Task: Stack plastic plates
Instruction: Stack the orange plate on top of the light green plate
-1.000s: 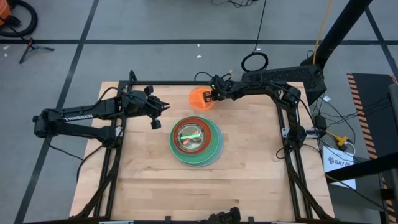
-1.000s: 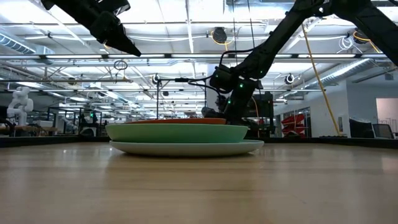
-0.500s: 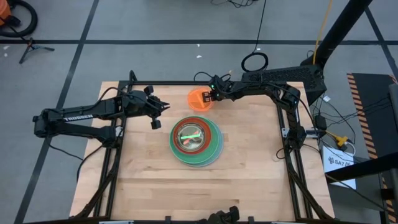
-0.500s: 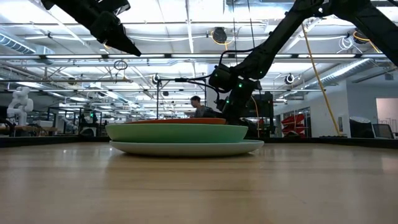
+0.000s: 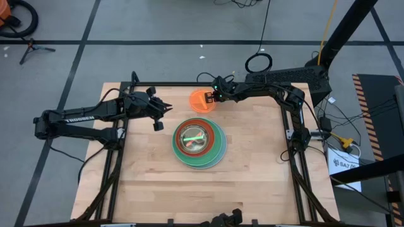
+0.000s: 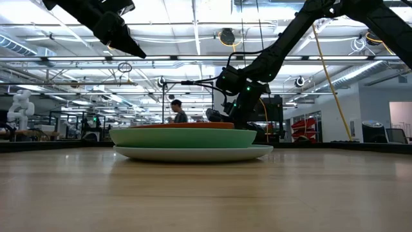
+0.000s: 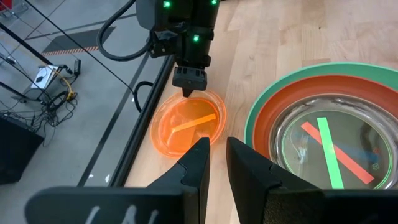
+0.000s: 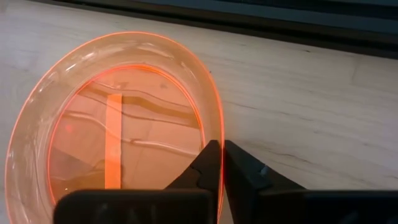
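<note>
A stack of plates (image 5: 199, 144) stands mid-table: a pale blue large plate at the bottom, then a green one, a red-orange one (image 7: 273, 102) and a clear one with coloured stripes (image 7: 329, 146) on top. A small orange plate (image 5: 201, 99) lies near the table's far edge. My right gripper (image 5: 213, 96) is shut on it. My left gripper (image 5: 166, 108) is slightly open and empty, held above the table left of the stack. My right gripper pinches the orange plate's rim (image 8: 217, 132) on the side toward the table's right, one finger inside the rim and one outside. The fingers (image 7: 189, 84) come from above, slanting in from the right. Whether the plate is clear of the table I cannot tell.
The black frame rail (image 5: 189, 85) runs along the table's far edge just behind the orange plate. Bare wood (image 5: 189, 189) lies between the stack and the near edge. A person walks in the room behind, in the low view (image 6: 175, 111).
My right gripper has shifted a little toward the table's left edge, and the orange plate has gone with it.
</note>
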Action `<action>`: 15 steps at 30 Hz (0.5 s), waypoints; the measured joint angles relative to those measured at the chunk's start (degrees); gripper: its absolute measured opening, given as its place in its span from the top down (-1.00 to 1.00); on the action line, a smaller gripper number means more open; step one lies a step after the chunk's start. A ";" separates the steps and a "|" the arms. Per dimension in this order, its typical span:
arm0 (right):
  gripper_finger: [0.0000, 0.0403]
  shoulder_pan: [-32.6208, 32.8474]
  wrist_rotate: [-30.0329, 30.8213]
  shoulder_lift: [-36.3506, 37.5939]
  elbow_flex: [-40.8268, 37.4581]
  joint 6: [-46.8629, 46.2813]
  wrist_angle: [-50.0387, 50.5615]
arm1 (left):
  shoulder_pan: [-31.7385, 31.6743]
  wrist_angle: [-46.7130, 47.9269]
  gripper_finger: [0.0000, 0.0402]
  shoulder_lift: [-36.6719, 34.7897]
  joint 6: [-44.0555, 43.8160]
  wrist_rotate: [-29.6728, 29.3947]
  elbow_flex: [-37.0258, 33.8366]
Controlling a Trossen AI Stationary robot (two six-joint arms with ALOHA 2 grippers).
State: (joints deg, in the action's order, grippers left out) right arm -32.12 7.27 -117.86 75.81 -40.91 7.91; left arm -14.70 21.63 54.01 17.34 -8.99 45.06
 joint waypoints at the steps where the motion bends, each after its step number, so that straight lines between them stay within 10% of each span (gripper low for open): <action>1: 0.96 0.00 0.00 0.00 0.00 -0.01 0.00 | 0.00 0.00 0.69 0.00 -0.01 0.00 0.00; 15: 0.99 -0.02 0.11 0.11 0.00 0.00 -0.44 | -0.01 0.04 0.69 0.00 0.00 0.00 0.00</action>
State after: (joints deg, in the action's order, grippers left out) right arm -32.14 7.38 -117.76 75.81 -40.91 7.46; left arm -14.71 21.67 54.01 17.34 -8.99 45.06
